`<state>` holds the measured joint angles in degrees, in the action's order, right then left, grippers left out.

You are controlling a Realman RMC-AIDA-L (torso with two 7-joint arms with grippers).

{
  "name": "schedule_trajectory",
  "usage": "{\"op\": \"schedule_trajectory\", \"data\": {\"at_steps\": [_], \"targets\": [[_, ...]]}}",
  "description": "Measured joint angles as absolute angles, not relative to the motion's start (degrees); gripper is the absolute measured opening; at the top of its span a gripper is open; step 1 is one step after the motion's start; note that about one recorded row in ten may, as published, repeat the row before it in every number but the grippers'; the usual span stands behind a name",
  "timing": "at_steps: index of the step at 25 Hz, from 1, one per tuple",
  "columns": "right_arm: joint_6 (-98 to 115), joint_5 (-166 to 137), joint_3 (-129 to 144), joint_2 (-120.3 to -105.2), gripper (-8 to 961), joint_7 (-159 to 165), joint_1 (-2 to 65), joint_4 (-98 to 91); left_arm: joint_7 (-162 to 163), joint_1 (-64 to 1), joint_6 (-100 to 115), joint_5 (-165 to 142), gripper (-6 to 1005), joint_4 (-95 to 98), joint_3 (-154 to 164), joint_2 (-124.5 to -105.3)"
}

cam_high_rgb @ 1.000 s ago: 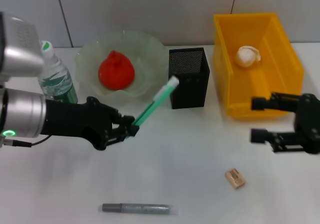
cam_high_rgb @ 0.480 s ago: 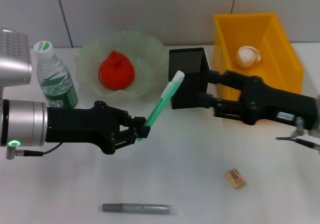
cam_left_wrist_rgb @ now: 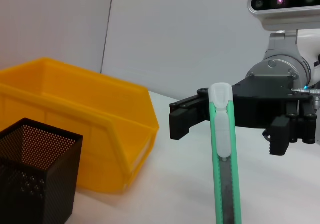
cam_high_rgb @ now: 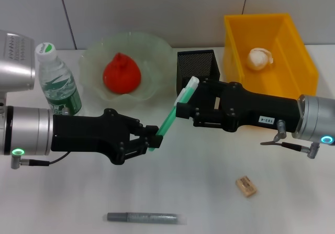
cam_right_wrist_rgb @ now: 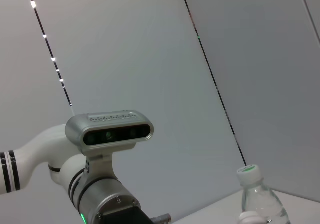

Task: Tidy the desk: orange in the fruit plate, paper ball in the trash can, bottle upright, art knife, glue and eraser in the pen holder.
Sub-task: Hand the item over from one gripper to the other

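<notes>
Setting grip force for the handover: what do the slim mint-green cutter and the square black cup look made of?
The slim mint-green cutter, held by the left gripper, looks like smooth plastic with a white slider. The square black cup looks like perforated metal mesh, matte; its holes show. The right gripper is open near the cutter's tip.

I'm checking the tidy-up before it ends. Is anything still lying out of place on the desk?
Yes. The glue and the eraser still lie loose on the desk, outside the pen holder. The art knife is in the air, tilted, in the left gripper.
</notes>
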<state>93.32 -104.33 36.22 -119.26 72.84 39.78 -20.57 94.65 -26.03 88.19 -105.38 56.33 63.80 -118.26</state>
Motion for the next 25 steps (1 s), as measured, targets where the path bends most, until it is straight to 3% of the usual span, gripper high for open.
{"op": "schedule_trajectory", "data": {"at_steps": [18,21,25], "targets": [[93.76,-104.06,36.36,-119.45,714,71.77,40.35,-20.03,93.80,-27.39,88.34,-105.53,187,54.32,63.28,-118.21],[93.77,-104.05,36.47,-119.45,476,71.51,40.40,-19.97,93.78,-27.45,88.35,-105.57,186,54.23,63.28,-118.21],[93.77,-104.05,36.51,-119.44,278,71.21,40.42,-19.94,93.70,-27.61,88.42,-105.58,206,53.92,63.28,-118.20]]}}
